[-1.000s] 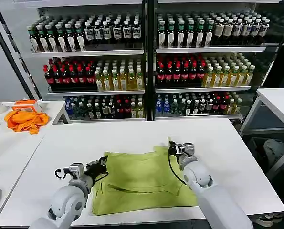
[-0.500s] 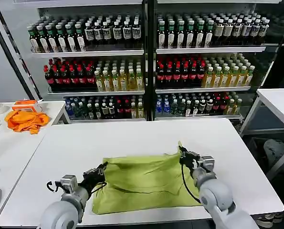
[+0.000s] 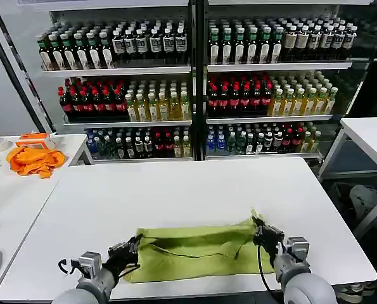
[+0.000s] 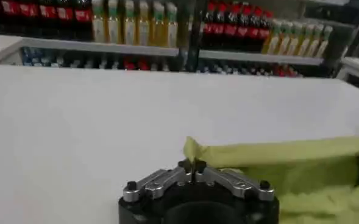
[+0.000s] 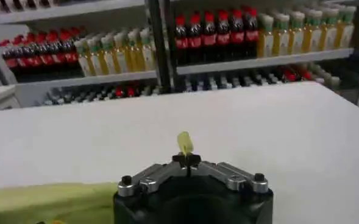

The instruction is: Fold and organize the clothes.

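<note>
Yellow-green T-shirt [image 3: 198, 252] lay on the white table [image 3: 175, 190], near the front edge, roughly centred side to side. It sat as a low, wide band, folded over itself, with the long upper fold edge running across between the two grippers.

Left gripper [image 3: 132, 246] was at the shirt's left end, low over the table, fingers pinched together on a corner of the fabric. In the left wrist view the left gripper [image 4: 192, 165] showed both fingertips meeting, with a small tab of the T-shirt [image 4: 289, 164] sticking out past them, and the rest of the cloth trailing off to one side across the table [image 4: 75, 122].

Right gripper [image 3: 260, 229] was at the shirt's right end, also clamped on a corner; a small peak of fabric stood up just above the fingers. In the right wrist view the right gripper [image 5: 186, 160] had its fingertips closed, a small nub of yellow-green cloth poking out above them, and more of the T-shirt [image 5: 45, 199] lying along the near table [image 5: 258, 134].

Both arms came in from the near edge, one on each side of the garment.

Behind the table stood shelves of bottled drinks [image 3: 194, 82]. An orange cloth [image 3: 35, 159] lay on a separate side table [image 3: 4, 190] to the robot's left, well apart from the shirt.
</note>
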### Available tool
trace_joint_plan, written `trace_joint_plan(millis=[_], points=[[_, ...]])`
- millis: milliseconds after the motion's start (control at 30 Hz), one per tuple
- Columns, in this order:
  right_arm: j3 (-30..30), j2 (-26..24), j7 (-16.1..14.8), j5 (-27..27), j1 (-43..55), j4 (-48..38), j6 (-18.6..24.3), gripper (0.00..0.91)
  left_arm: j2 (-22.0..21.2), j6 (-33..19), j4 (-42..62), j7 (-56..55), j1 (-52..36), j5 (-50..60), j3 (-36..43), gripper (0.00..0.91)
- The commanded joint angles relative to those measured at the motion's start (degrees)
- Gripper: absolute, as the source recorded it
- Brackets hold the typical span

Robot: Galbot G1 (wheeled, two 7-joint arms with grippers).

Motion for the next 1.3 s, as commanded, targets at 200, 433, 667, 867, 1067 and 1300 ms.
trace_joint_plan(millis=[200, 433, 667, 867, 1067, 1300], points=[[-1.0, 1.9, -0.5, -7.5, -3.9, 0.8, -0.4, 0.907, -1.6, -0.3, 1.0, -1.2, 2.6, 12.6, 1.2, 0.907], [1.6, 3.0, -0.3, -8.1, -8.2, 3.7, 0.0, 0.907, -7.8, -1.1, -1.8, -9.5, 5.1, 15.1, 2.1, 0.907], [2.6, 5.1, -0.3, -8.9, -12.0, 4.4, 0.6, 0.907, -12.6, -2.1, 1.1, -12.8, 4.4, 15.5, 4.4, 0.907], [2.6, 6.1, -0.1, -9.5, -12.9, 3.8, 1.1, 0.907, -15.0, -2.9, 5.6, -14.4, 2.0, 16.6, 6.1, 0.091], [2.9, 6.8, 0.1, -9.6, -13.3, 3.7, 1.4, 0.907, -16.4, -4.6, 7.1, -14.3, 2.3, 17.9, 7.3, 0.02], [3.6, 6.9, 0.1, -9.5, -13.7, 4.1, 1.6, 0.907, -16.9, -5.2, 7.5, -13.9, 2.9, 17.7, 7.7, 0.02]])
